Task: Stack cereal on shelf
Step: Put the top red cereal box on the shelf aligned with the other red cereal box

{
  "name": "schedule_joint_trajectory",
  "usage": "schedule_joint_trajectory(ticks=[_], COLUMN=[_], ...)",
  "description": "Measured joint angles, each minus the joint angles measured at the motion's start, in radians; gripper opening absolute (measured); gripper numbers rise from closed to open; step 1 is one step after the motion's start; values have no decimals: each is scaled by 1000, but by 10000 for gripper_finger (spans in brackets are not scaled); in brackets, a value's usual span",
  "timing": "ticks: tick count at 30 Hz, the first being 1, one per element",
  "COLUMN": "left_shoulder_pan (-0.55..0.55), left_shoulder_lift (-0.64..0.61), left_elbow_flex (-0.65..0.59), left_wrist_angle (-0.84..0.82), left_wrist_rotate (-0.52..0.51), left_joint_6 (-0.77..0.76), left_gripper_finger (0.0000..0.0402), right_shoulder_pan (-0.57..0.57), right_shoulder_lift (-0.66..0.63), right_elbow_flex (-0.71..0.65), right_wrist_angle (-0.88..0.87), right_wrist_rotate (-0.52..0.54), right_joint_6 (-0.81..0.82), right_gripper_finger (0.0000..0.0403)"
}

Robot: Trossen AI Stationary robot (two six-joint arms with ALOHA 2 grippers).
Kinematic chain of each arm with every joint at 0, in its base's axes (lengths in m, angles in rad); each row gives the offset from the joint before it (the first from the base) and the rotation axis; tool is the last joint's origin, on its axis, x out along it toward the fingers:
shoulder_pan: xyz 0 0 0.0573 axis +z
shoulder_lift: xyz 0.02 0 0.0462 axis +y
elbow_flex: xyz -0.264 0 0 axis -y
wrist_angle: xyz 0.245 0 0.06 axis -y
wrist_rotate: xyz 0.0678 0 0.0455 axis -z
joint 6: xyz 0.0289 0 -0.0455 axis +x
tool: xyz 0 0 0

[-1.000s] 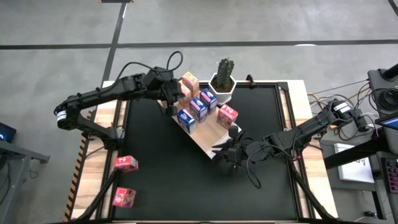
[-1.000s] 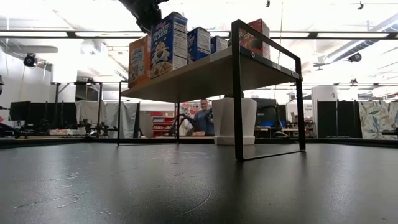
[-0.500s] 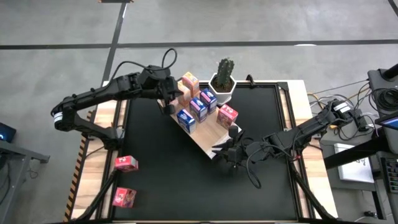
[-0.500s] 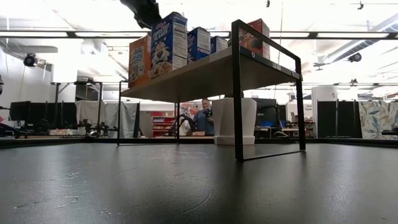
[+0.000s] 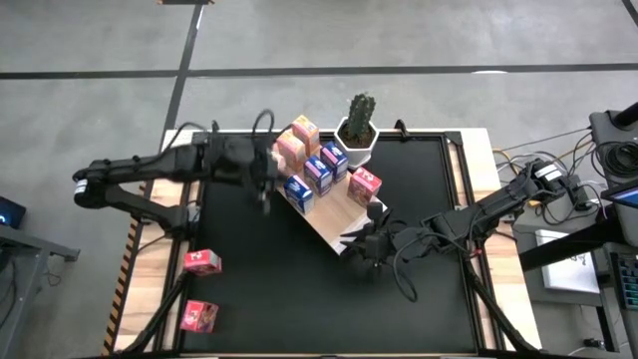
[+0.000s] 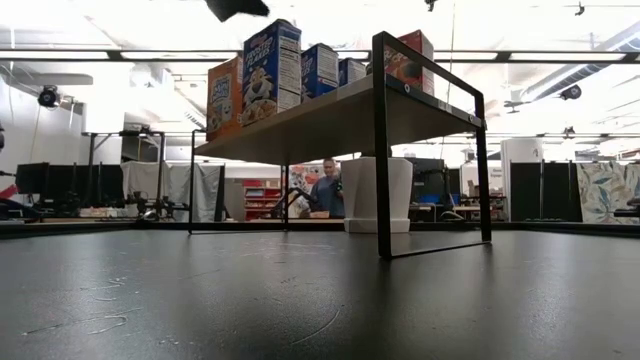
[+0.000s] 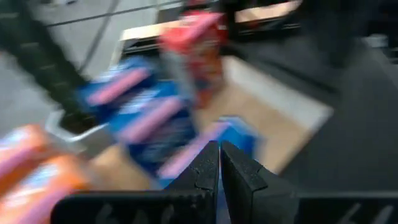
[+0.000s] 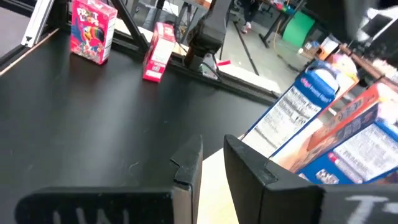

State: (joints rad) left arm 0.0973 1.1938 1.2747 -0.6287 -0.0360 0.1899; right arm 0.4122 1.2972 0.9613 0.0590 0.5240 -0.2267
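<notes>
Left arm stretched across the worktop [image 5: 299,289] edge, right arm low at the shelf [image 5: 329,214] corner.

Left end effector [image 5: 261,189] fingers pressed together, empty, just beside the shelf's near end. Right end effector [image 5: 351,237] slightly parted at the shelf edge, gripping nothing visible. Seven cereal boxes [image 5: 317,172] upright on the shelf beside the potted cactus [image 5: 359,125]; two pink boxes [image 5: 202,261] well apart on the black worktop.

cereal [image 7: 149,118] blurred, left gripper [image 6: 238,8] cropped
</notes>
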Motion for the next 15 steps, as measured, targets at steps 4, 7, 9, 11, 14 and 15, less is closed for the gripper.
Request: schedule_joint_trajectory(ticks=[4,7,9,11,14,15], left_shoulder_pan=[-140,-237,-293,-342,-400,-414], left_shoulder_lift=[-35,-45,-47,-48,-32,-24], left_elbow_flex=[-65,-89,-90,-82,-51,-41], left_wrist_angle=[28,18,-18,-91,-266,-334], left_wrist_rotate=[-4,-5,-6,-5,-3,5], left_joint_6=[-80,-186,-273,-390,-599,-670], left_gripper_finger=[0,0,0,0,0,0], right_shoulder_pan=[0,0,2,2,2,2], right_shoulder_lift=[0,0,0,0,0,0], right_elbow_flex=[0,0,0,0,0,0], right_wrist_angle=[-20,-32,-32,-34,-35,-35], right_wrist_rotate=[0,-1,-1,-2,-5,-7], right_joint_6=[54,77,78,77,69,59], right_gripper_finger=[57,57,57,57,57,57])
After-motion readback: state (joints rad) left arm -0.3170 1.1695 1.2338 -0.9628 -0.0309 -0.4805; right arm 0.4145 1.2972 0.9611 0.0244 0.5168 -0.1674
